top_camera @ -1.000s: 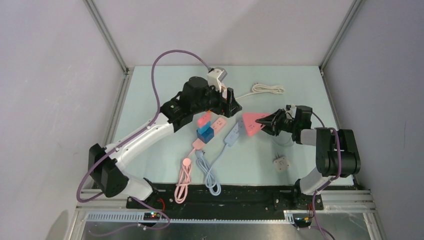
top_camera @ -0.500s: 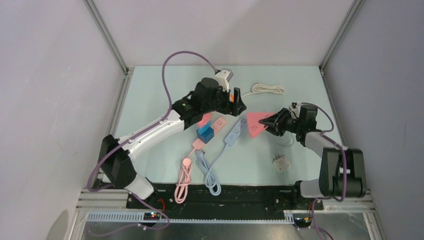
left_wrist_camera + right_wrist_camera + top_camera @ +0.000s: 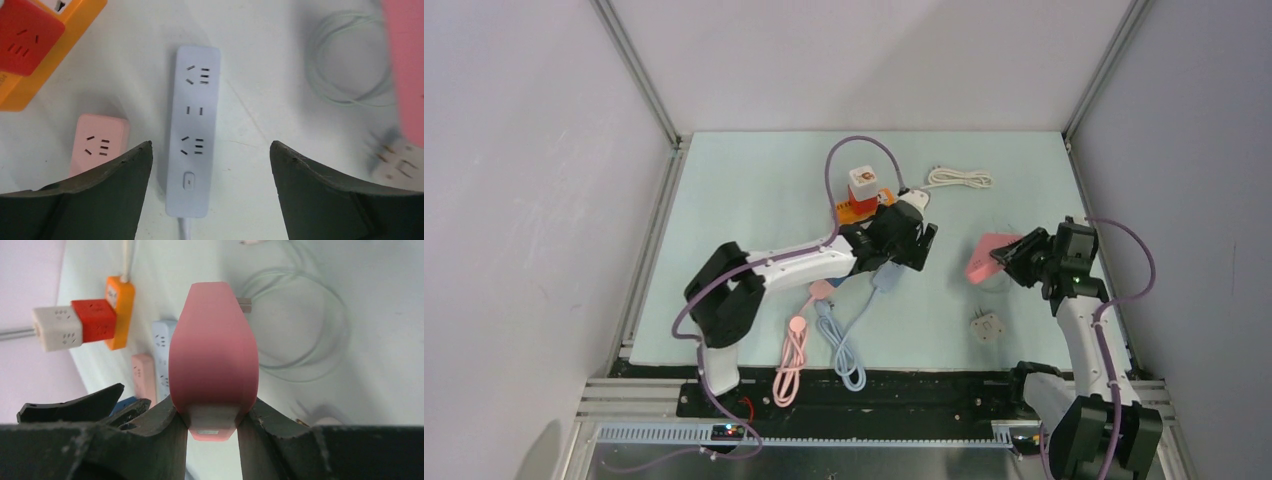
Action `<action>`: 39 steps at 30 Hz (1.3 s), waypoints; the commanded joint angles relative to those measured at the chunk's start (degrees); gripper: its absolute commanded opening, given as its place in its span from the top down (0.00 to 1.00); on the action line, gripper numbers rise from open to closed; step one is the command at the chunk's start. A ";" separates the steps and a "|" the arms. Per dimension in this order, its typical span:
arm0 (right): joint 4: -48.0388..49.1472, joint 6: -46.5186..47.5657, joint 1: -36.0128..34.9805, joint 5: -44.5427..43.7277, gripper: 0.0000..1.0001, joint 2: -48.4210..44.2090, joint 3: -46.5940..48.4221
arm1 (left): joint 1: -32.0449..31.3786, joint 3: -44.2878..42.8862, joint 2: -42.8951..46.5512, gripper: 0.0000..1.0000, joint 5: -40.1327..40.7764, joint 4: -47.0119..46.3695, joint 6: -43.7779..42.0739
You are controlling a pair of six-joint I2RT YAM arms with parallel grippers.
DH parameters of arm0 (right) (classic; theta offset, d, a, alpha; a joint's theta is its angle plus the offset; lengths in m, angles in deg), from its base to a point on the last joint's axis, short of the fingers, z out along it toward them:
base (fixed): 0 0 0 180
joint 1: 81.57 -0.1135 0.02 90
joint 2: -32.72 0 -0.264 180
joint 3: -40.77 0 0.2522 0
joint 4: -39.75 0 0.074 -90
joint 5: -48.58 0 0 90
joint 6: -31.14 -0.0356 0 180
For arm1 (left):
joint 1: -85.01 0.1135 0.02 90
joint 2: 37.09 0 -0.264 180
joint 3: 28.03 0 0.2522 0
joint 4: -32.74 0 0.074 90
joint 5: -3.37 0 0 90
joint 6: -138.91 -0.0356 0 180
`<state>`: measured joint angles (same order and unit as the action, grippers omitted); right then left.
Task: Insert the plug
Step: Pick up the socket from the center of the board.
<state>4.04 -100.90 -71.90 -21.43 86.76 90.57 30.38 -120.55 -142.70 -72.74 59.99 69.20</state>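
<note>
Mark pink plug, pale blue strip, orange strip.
pink plug (image 3: pixel 212 360): right wrist view, body middle.
pale blue strip (image 3: pixel 194 125): left wrist view, middle of face.
orange strip (image 3: pixel 121 315): right wrist view, side face.

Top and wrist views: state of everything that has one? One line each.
left gripper: open, over the light blue power strip
right gripper: shut on the pink plug
pink plug: held, not inserted
light blue power strip: flat, sockets empty
pink power strip: flat, visible socket empty
orange power strip: red cube seated on it, white cube on that
white plug: loose on the table
white cable: coiled
</note>
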 commanded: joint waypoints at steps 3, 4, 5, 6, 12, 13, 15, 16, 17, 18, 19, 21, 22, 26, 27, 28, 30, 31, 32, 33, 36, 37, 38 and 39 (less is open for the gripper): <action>-4.08 2.03 2.08 -6.00 1.00 -2.67 2.29 | -0.56 -6.96 -7.33 0.09 7.94 2.96 -2.72; -4.13 1.95 2.28 -5.88 1.00 -2.74 2.29 | -0.61 -7.69 -8.96 0.09 7.98 3.96 -2.76; -4.08 1.83 2.37 -5.63 1.00 -2.89 2.29 | -0.66 -8.99 -9.73 0.09 8.03 4.50 -2.68; -4.07 1.80 2.48 -5.37 1.00 -3.07 2.29 | -0.66 -9.59 -11.12 0.09 8.25 5.37 -2.44; -4.38 1.79 3.53 -4.25 1.00 -4.40 2.29 | -0.67 -14.23 -16.22 0.13 6.15 8.50 -1.34; -4.45 1.79 3.69 -4.08 1.00 -4.61 2.29 | -0.70 -15.00 -17.12 0.18 5.40 8.75 -1.24; -4.61 1.79 4.18 -3.62 1.00 -5.19 2.29 | -0.68 -16.21 -18.33 0.24 4.98 9.56 -1.04; -4.69 1.79 4.33 -3.24 1.00 -5.57 2.29 | -0.71 -16.54 -18.72 0.25 4.90 10.20 -1.00; -4.92 1.74 4.55 -3.04 1.00 -5.77 2.29 | -0.71 -17.11 -19.41 0.25 5.07 10.48 -0.94; -4.93 1.71 4.69 -2.68 1.00 -6.18 2.29 | -0.68 -17.34 -19.75 0.25 5.17 11.11 -0.97; -4.96 1.71 4.95 -2.50 1.00 -6.38 2.29 | -0.59 -17.84 -20.37 0.23 5.53 11.42 -1.01; -4.91 1.56 5.26 -1.89 1.00 -6.88 2.29 | -0.51 -18.50 -21.27 0.21 5.71 12.27 -1.10; -4.88 1.36 5.31 -1.40 1.00 -7.10 2.29 | -0.49 -18.78 -21.60 0.21 5.62 12.72 -1.12; -5.10 1.12 5.51 -0.51 1.00 -7.39 2.76 | -0.40 -20.48 -23.07 0.33 4.71 13.86 -1.15; -5.33 1.16 5.53 -0.40 1.00 -7.55 3.05 | -0.40 -20.82 -23.11 0.43 4.43 13.86 -1.14; -5.35 1.17 5.53 -0.33 1.00 -7.68 3.15 | -0.39 -21.04 -23.00 0.49 4.37 13.89 -1.07; -5.74 1.33 5.53 -0.49 1.00 -7.98 3.62 | -0.43 -21.89 -22.36 0.67 4.19 13.86 -1.26; -5.78 1.41 5.60 -0.57 1.00 -8.05 4.01 | -0.41 -22.69 -21.68 0.79 4.06 13.91 -1.33; -5.94 1.51 5.65 -0.57 1.00 -8.06 4.48 | -0.39 -23.16 -21.32 0.84 3.78 13.87 -1.49; -6.01 1.76 5.74 -0.61 1.00 -7.96 4.79 | -0.39 -24.28 -20.50 0.95 3.65 13.93 -1.58; -6.44 1.98 6.17 -0.42 1.00 -7.92 6.19 | -0.45 -28.02 -17.98 1.00 3.02 13.99 -2.27; -6.52 2.10 6.25 -0.35 1.00 -8.08 6.44 | -0.47 -29.08 -17.45 1.00 2.96 13.96 -3.31; -6.74 2.21 6.48 -0.28 1.00 -8.08 6.95 | -0.54 -31.12 -16.68 1.00 2.80 13.99 -3.98; -6.90 2.44 6.62 -0.08 1.00 -8.14 7.21 | -0.60 -32.30 -16.31 1.00 2.63 13.96 -6.02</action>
<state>-3.90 -99.66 -66.00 -22.87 79.99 93.54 30.12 -145.38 -165.14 -69.48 76.45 67.54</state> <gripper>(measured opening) 0.385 0.497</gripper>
